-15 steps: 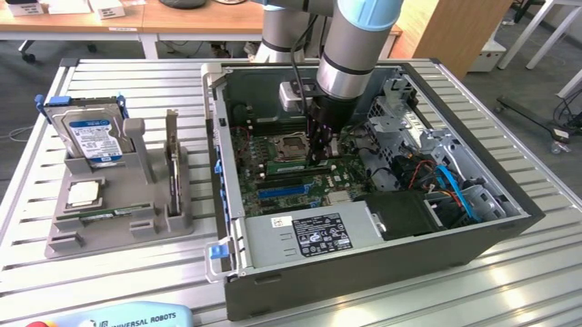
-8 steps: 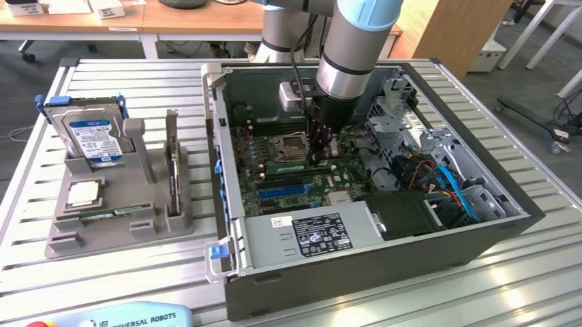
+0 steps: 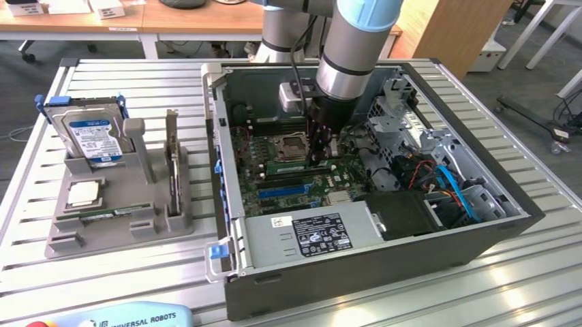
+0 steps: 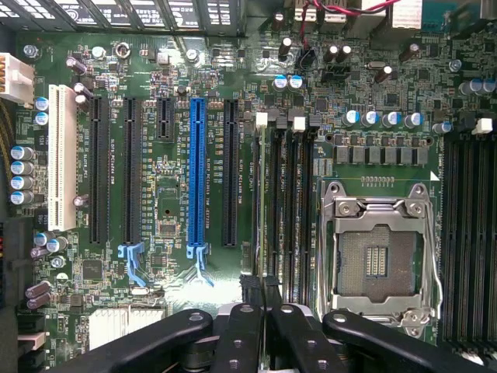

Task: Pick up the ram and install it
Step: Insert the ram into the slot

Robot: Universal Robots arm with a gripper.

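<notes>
My gripper (image 3: 320,158) is down inside the open computer case, over the motherboard (image 4: 171,210) just beside the CPU socket (image 4: 378,252). Its black fingers (image 4: 241,330) stand close together, shut on the ram (image 4: 261,289). The ram is edge-on, a thin dark strip between the pads, lined up along the memory slots (image 4: 283,202) with white latches (image 4: 262,120) at their far end. It sits at or in the slot nearest the blue PCIe slot side; how deep it is seated I cannot tell. A second green ram stick (image 3: 105,214) stands on its long edge in the grey holder.
The grey holder (image 3: 118,235) on the slatted table also carries a hard drive with a blue label (image 3: 91,136) and a square silver processor (image 3: 84,194). Inside the case are a power supply (image 3: 309,235), drive cage (image 3: 400,116) and cables (image 3: 450,184).
</notes>
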